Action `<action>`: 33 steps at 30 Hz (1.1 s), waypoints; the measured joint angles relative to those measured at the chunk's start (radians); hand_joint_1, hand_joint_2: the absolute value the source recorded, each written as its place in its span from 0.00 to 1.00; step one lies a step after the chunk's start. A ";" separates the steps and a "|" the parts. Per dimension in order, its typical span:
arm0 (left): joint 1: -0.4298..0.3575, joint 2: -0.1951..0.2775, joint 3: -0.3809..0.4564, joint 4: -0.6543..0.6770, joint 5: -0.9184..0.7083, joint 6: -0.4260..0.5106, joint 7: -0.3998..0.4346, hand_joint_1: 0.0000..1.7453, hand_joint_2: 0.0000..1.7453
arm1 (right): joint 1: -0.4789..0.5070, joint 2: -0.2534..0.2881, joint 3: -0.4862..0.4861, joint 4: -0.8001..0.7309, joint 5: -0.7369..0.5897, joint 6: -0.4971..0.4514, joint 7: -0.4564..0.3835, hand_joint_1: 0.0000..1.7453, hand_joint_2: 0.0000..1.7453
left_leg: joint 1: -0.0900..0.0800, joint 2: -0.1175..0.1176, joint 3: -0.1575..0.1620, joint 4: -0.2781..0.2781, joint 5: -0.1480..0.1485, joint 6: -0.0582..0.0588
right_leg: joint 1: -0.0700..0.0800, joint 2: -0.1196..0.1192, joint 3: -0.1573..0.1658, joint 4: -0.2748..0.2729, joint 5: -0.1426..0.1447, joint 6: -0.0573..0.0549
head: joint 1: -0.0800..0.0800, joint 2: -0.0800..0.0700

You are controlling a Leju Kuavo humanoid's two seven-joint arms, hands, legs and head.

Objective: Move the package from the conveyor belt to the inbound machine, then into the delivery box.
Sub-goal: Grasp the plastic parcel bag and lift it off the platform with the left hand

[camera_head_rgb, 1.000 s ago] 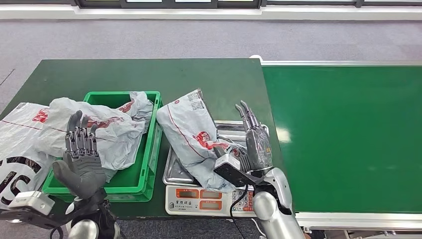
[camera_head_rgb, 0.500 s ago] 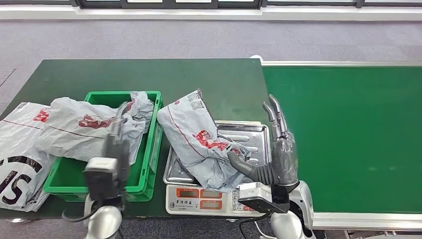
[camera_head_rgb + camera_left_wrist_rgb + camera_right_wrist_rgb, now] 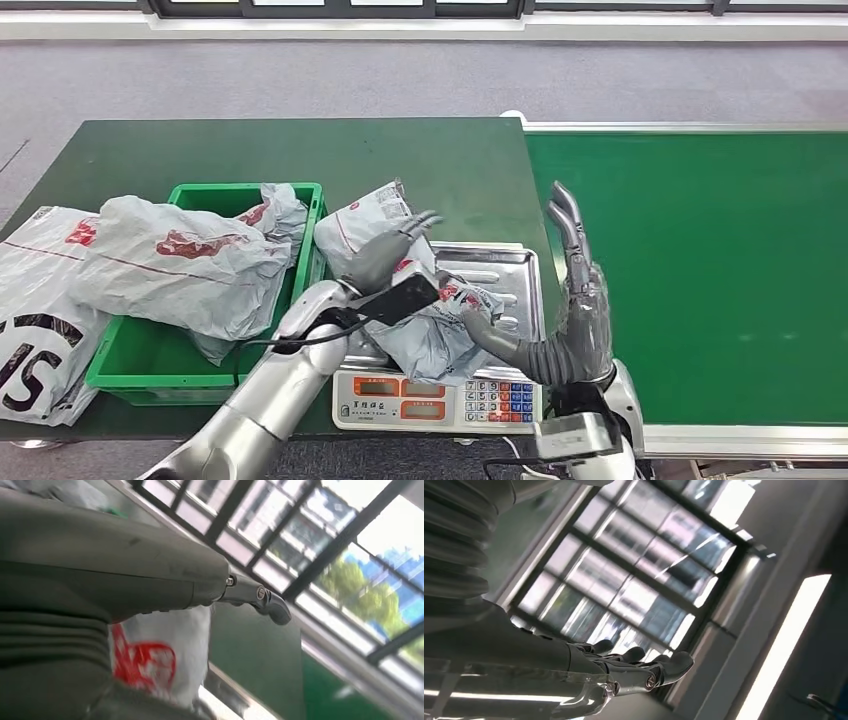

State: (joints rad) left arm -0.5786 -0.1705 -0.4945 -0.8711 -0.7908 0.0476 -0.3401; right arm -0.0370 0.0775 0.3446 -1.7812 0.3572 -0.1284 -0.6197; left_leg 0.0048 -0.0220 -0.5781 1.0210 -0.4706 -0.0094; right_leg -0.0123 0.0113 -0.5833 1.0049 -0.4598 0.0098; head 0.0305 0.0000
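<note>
Fingers on the left hand (image 3: 385, 252) are stretched out and a bit apart, laid over the top of the grey package (image 3: 400, 290) with the red print, so it's touching the bag but I can't tell whether anything's actually gripped. From the left wrist view you get one finger (image 3: 260, 597) sticking straight out past the bag's red logo. That package is slumped across the steel tray of the scale (image 3: 437, 398), with its upper end leaning over onto the green table (image 3: 300, 150). Over on the other side, the right hand (image 3: 570, 320) stands upright with fingers straight and spread, thumb poking toward the bag's lower edge, holding nothing. Green bin (image 3: 300, 340) beside the scale has another crumpled grey bag (image 3: 180, 265) draped over it. Conveyor belt (image 3: 700, 270) sits to the right.
</note>
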 joint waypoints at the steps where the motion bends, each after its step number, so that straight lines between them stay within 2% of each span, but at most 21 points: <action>1: -0.025 -0.011 -0.020 0.046 -0.003 -0.016 -0.004 0.00 1.00 | -0.008 -0.001 0.001 0.000 -0.066 0.048 -0.024 0.00 1.00 | 0.000 0.000 0.000 0.000 0.000 0.000 | 0.000 0.000 0.000 0.000 0.000 0.000 | 0.000 0.000; 4: -0.077 -0.040 -0.070 0.146 -0.005 -0.037 -0.015 0.00 1.00 | -0.027 -0.003 0.001 0.001 -0.170 0.134 -0.053 0.00 1.00 | -0.001 0.000 0.000 0.000 0.000 0.000 | 0.000 0.000 0.000 0.000 0.000 0.000 | 0.000 0.000; 9: -0.129 -0.063 -0.118 0.243 -0.006 -0.055 -0.023 0.00 1.00 | -0.039 -0.005 0.001 0.004 -0.207 0.187 -0.060 0.00 1.00 | 0.000 0.000 0.000 0.000 0.000 0.000 | 0.000 0.000 0.000 0.000 0.000 0.000 | 0.000 0.000; 16: -0.184 -0.093 -0.255 0.353 -0.062 -0.223 -0.042 0.00 1.00 | -0.065 -0.002 -0.002 0.027 -0.212 0.234 -0.058 0.00 1.00 | 0.000 0.000 0.000 0.000 0.000 0.000 | 0.000 0.000 0.000 0.000 0.000 0.000 | 0.000 0.000; 19: -0.201 -0.097 -0.309 0.384 -0.077 -0.257 -0.046 0.00 1.00 | -0.070 0.000 -0.003 0.031 -0.211 0.238 -0.057 0.00 1.00 | 0.000 -0.001 0.000 0.000 0.000 0.000 | 0.000 -0.001 0.001 0.000 0.000 0.000 | 0.000 0.000; 23: -0.220 -0.100 -0.347 0.409 -0.081 -0.265 -0.054 1.00 1.00 | -0.073 0.001 -0.007 0.036 -0.209 0.241 -0.057 0.00 1.00 | 0.000 -0.002 0.000 0.000 0.000 0.000 | 0.000 -0.001 0.001 0.000 0.000 0.000 | 0.000 0.000; 30: -0.248 -0.093 -0.405 0.430 -0.092 -0.267 -0.070 1.00 1.00 | -0.078 0.011 -0.014 0.044 -0.194 0.252 -0.055 0.00 1.00 | 0.000 -0.002 0.001 -0.001 0.001 0.001 | 0.000 -0.002 0.002 0.000 0.000 0.000 | 0.000 0.000; 33: -0.255 -0.084 -0.427 0.432 -0.095 -0.229 -0.058 1.00 1.00 | -0.085 0.016 -0.021 0.046 -0.191 0.260 -0.053 0.00 1.00 | 0.000 -0.002 0.001 -0.001 0.001 0.000 | 0.000 -0.002 0.003 0.000 0.000 0.000 | 0.000 0.000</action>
State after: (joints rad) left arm -0.8335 -0.2545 -0.9211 -0.4392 -0.8861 -0.1815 -0.3980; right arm -0.1218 0.0937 0.3234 -1.7350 0.1658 0.1312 -0.6726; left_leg 0.0044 -0.0242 -0.5772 1.0205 -0.4692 -0.0089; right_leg -0.0126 0.0092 -0.5806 1.0051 -0.4596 0.0101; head 0.0305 0.0000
